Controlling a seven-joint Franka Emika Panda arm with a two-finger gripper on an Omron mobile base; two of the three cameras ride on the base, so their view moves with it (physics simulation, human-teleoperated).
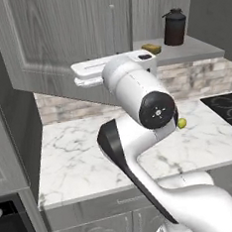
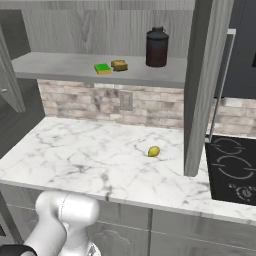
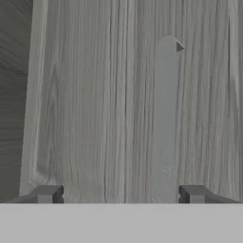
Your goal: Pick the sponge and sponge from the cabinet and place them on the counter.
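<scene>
Sponges: two, one green (image 2: 103, 68), one yellow-brown (image 2: 119, 65), side by side on shelf (image 2: 55, 65). Canister (image 2: 157, 47): one, dark, lidded, on same shelf. Lemon (image 2: 154, 151): one, yellow-green, on counter (image 2: 75, 150). Stovetop (image 2: 232, 170): one, black. Wall outlet (image 2: 126, 100): one. Tool fingertips (image 3: 47, 193): two, set wide apart.

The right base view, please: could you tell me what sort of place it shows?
A rendered kitchen, most likely: a white marble counter above panelled drawers, a black stovetop beside it, and a grey wall cabinet with sponges on its shelf.
</scene>
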